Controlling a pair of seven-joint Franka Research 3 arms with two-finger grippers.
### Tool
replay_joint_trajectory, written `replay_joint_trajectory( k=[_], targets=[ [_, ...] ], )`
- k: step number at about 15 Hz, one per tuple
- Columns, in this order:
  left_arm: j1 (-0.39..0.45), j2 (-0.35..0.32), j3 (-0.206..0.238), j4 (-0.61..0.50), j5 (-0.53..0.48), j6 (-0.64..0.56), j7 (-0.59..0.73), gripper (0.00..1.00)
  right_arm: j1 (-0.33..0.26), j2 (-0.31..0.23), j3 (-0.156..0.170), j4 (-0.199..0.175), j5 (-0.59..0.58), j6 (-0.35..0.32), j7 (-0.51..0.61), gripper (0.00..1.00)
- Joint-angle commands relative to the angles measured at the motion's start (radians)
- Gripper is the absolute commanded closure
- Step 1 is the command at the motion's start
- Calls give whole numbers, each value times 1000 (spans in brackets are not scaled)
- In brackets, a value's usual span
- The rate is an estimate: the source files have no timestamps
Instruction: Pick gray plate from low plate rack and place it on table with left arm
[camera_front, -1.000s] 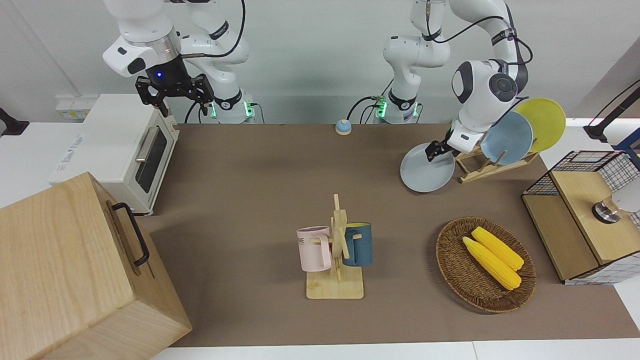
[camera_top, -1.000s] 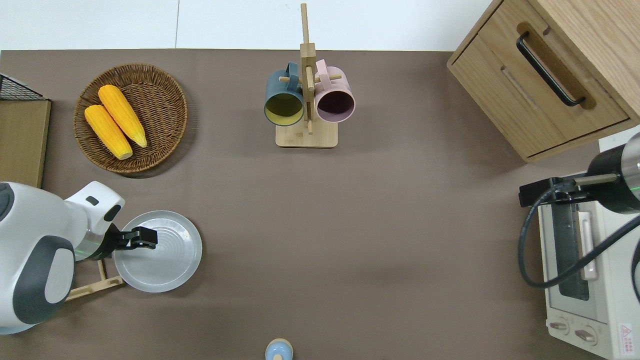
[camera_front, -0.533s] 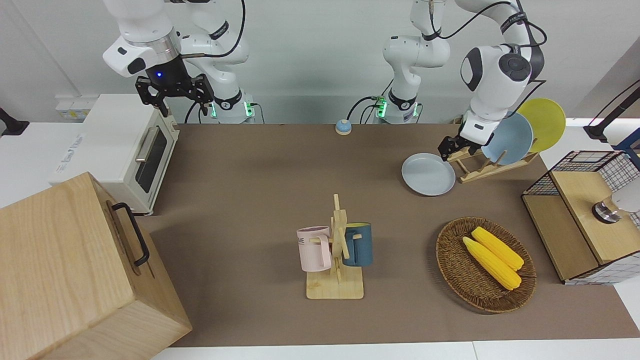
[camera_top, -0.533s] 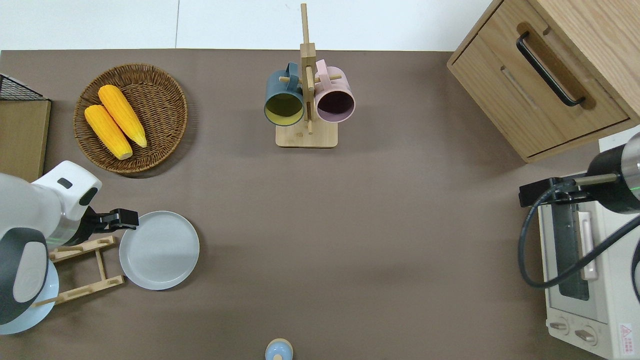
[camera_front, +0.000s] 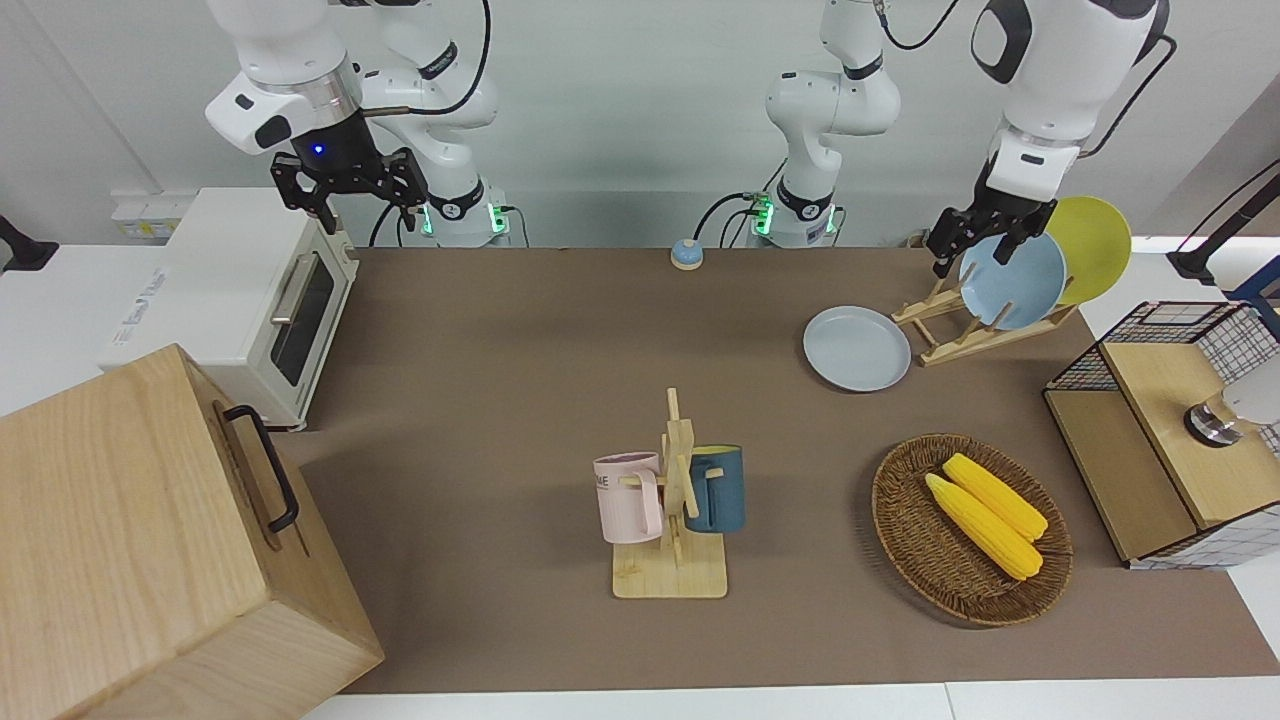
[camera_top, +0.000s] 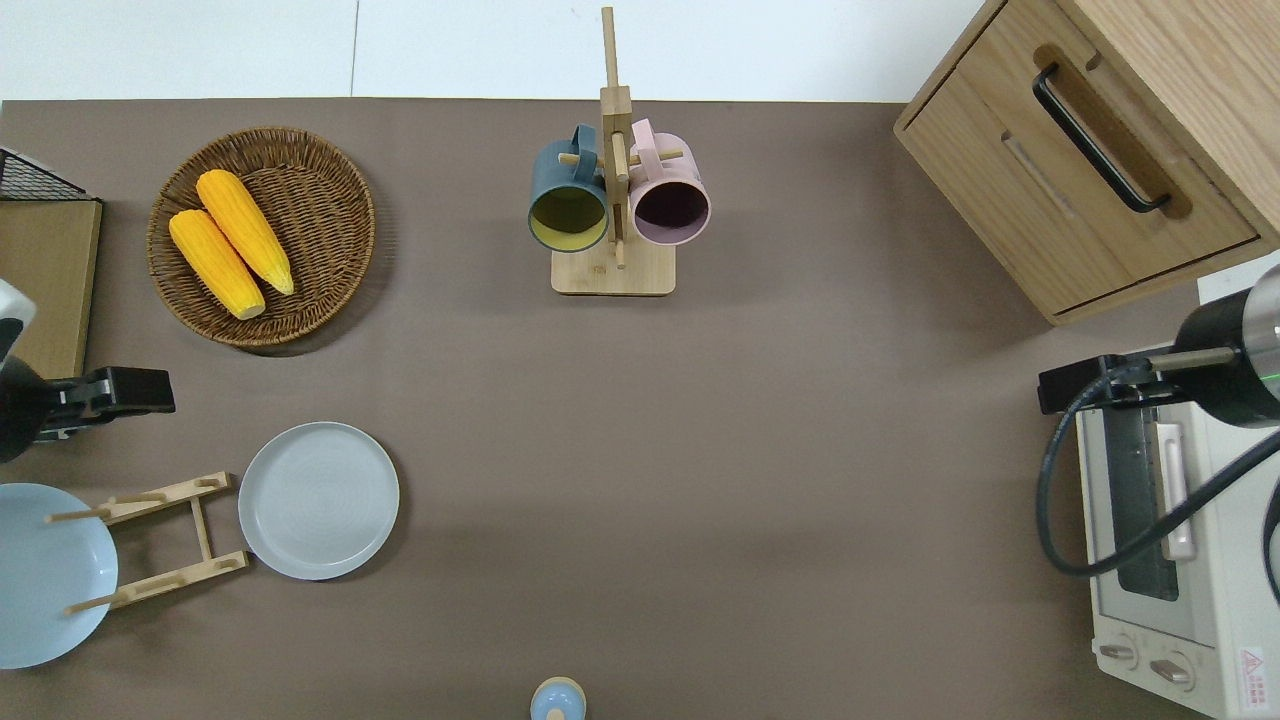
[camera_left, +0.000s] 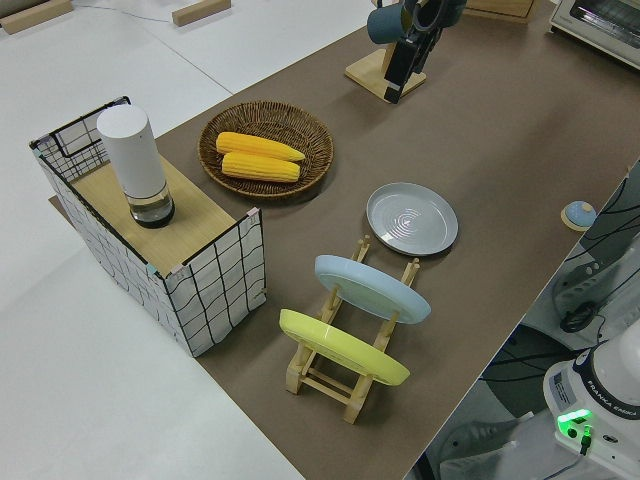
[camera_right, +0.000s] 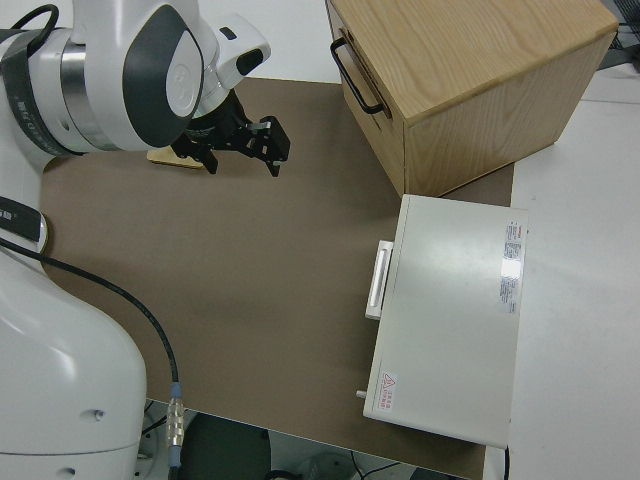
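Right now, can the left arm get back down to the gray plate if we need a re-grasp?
Probably yes. The gray plate lies flat on the table beside the low plate rack, nothing on it. The left gripper hangs empty above the rack end.

Smooth matt gray plate beside light-wood low plate rack; matt brown matting on table; rough woven wicker basket.

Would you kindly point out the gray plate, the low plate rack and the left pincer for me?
gray plate (camera_top: 318, 500): overhead view, the middle of its flat inside.
low plate rack (camera_top: 200, 528): overhead view, the crossbar between its two rails.
left pincer (camera_front: 986, 242): front view, midway between its fingertips.
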Motion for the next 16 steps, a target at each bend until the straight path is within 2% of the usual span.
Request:
replay_joint_trajectory(
  k=[1, 2, 7, 9, 16],
  targets=[
    [46, 9, -38, 79, -2, -93, 36, 7, -25, -2, 18, 7, 19, -16, 9, 11],
    [61, 9, -58, 93, -17, -105, 45, 7, -25, -2, 18, 7, 19, -16, 9, 13],
    [69, 14, -78, 136, -56, -153, 54, 7, -25, -2, 18, 7, 19, -16, 9, 11],
    [72, 15, -76, 136, -97, -153, 88, 7, -25, -2, 18, 7, 19, -16, 9, 11],
    [71, 21, -81, 132, -85, -151, 137, 7, -25, -2, 18, 7, 19, -16, 9, 11]
  ],
)
